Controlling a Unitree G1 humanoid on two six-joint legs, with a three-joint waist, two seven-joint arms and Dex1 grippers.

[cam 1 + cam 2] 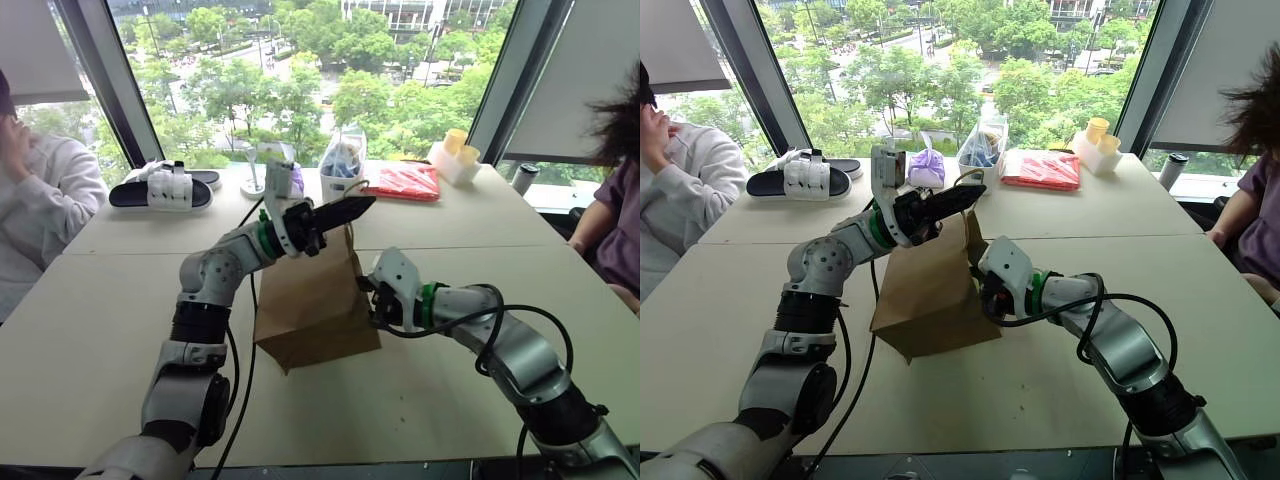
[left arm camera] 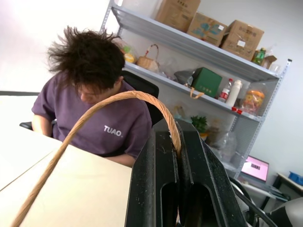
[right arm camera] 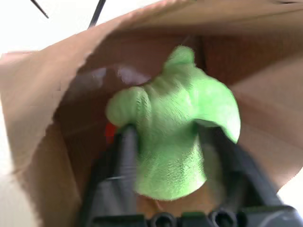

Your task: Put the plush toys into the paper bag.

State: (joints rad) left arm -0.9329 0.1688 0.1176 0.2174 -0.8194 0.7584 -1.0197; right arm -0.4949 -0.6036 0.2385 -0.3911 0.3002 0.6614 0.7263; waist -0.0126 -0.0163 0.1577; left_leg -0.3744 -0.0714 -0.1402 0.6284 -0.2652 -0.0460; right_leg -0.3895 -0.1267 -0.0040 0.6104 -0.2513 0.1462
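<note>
The brown paper bag stands tilted on the table's middle. My left gripper is above the bag's mouth, shut on one of its tan cord handles and holding that side up. My right gripper reaches into the bag's opening from the right side. Its fingers stand apart, open, with the bright green plush toy between them inside the bag. A bit of red shows beside the toy. In the head views the bag wall hides the right fingertips and the toy.
A person sits at the table's left and another at its right. Along the far edge lie black-and-white slippers, a purple pouch, a clear plastic bag, a red packet and yellow cups.
</note>
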